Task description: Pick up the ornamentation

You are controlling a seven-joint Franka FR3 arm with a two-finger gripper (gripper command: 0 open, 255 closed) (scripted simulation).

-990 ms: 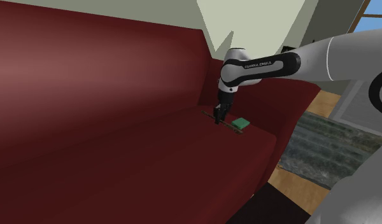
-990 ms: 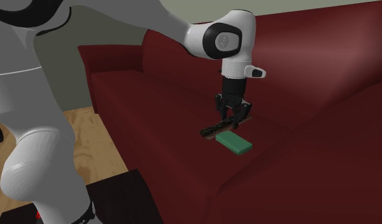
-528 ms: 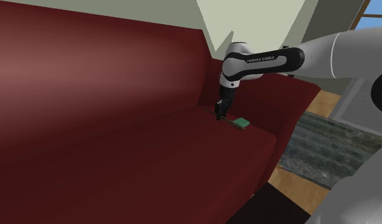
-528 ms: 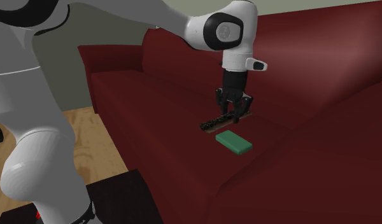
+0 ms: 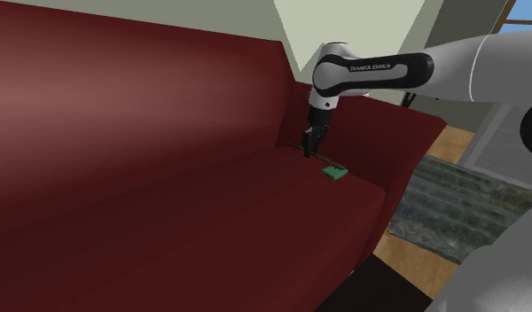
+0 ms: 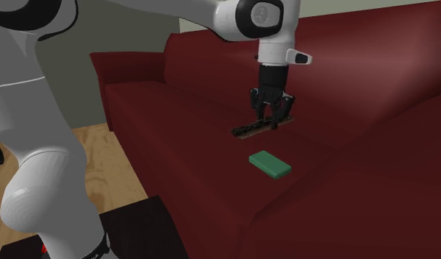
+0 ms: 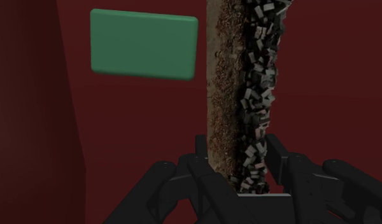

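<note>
Two black fingers [image 7: 200,160] clamp the ornament [image 7: 239,83] across its narrow width, the only span they could close on. It is a long brown strip crusted with dark chips. The gripper [image 6: 269,118] holds it off-centre, seemingly level just above the red sofa seat [image 6: 189,125]. A green pad [image 6: 270,164] lies nearer, apart and untouched.

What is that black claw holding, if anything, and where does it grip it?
The gripper is shut on the ornamentation, a long brown strip with dark bits, clasped across its width near one end.
</note>
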